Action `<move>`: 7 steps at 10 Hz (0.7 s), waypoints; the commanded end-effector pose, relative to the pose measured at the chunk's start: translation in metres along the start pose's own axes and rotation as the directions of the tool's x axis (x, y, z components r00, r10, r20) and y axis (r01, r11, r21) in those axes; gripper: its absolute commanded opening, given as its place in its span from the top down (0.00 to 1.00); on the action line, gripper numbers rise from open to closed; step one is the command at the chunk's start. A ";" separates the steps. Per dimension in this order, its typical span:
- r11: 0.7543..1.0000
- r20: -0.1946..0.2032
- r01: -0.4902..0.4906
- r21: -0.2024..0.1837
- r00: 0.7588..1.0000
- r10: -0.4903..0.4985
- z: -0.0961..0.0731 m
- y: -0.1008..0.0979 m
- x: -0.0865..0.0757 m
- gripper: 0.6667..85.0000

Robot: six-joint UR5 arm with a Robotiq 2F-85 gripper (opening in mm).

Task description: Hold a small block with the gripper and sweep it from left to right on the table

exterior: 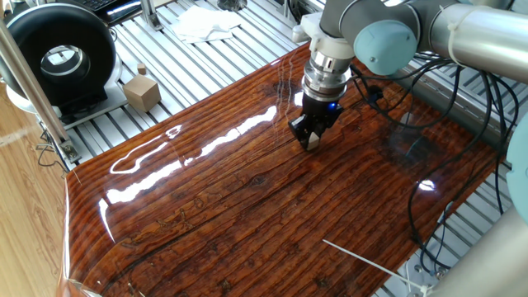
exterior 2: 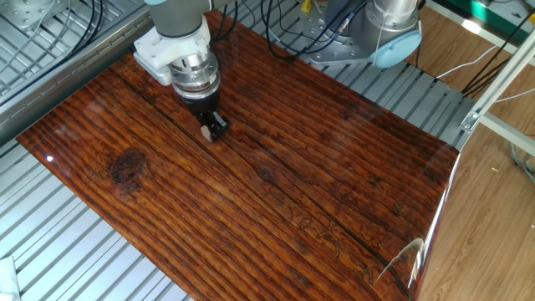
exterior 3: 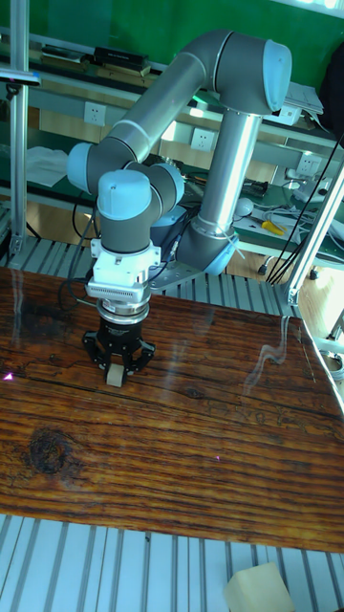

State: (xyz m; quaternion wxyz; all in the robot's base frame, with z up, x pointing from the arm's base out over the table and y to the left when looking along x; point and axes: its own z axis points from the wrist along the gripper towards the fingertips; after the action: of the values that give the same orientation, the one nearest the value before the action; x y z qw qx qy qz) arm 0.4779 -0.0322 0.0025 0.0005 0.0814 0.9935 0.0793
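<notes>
A single robot arm [exterior 3: 205,163] reaches down over the table [exterior: 247,214], its one gripper [exterior: 313,140] pointing straight at the board with its two black fingers closed on the block [exterior: 314,143], the only small cube on the wood. The block sits between the fingertips at the surface; whether it rests on the table or hangs just above cannot be told.

From left in one fixed view: one black round device [exterior: 59,54] with a pale centre stands on the slatted frame [exterior: 214,66] beside the board's far corner; one larger cube [exterior: 142,91] with a separate small block behind it sits just right of the round device, off the table; one white cloth [exterior: 206,23] lies farther back. The gripper and block are toward the far right part of the board, under the arm's light blue joint cap [exterior: 388,43]. Black cables [exterior: 462,124] hang past the right edge. One thin white streak [exterior: 363,256] crosses the near right of the board.

In the other fixed view the gripper [exterior 2: 211,129] holds the block [exterior 2: 205,131] near the board's upper left, with a dark knot [exterior 2: 127,165] in the grain below and to its left.

The tall fixed view shows gripper [exterior 3: 117,371] and block [exterior 3: 115,373] at the left half of the board, and a tan object [exterior 3: 264,588] on the frame at the bottom edge. No brand, label or writing can be read.
</notes>
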 end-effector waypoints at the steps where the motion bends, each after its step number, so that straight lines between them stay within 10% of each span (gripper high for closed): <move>1: 1.000 0.004 -0.010 -0.012 1.000 0.010 -0.001 0.003 -0.001 1.00; 7: 1.000 0.006 -0.019 -0.008 1.000 0.019 0.000 0.006 -0.001 1.00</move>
State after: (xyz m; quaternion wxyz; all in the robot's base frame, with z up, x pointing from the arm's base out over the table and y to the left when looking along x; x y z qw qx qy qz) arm 0.4784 -0.0286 0.0020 0.0009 0.0864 0.9931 0.0787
